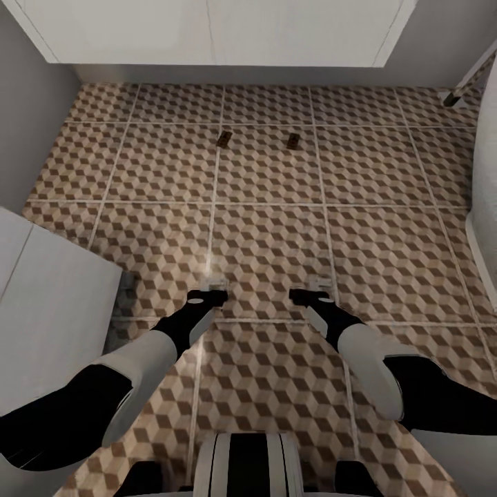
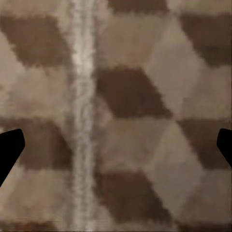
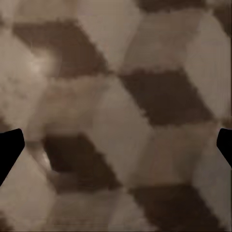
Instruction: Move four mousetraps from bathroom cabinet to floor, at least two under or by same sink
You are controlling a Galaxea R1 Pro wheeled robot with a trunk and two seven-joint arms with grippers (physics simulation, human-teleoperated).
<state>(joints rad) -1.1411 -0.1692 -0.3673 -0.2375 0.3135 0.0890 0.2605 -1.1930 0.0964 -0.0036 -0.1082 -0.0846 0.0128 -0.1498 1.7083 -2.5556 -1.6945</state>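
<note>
Mousetraps: two [image 1: 224, 139] [image 1: 293, 141] lie on the tiled floor [image 1: 269, 248] near the white vanity [image 1: 214, 31].
Your left gripper [image 2: 116, 145]: spread wide, empty.
Your right gripper [image 3: 116, 145]: spread wide, empty.

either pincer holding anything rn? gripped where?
Nothing held. Left pincer and right pincer are open over bare floor tiles; two mousetraps lie ahead.

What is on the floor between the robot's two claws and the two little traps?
Nothing: the head view shows bare bathroom floor between the left gripper, the right gripper and the two mousetraps lying near the white vanity.
</note>
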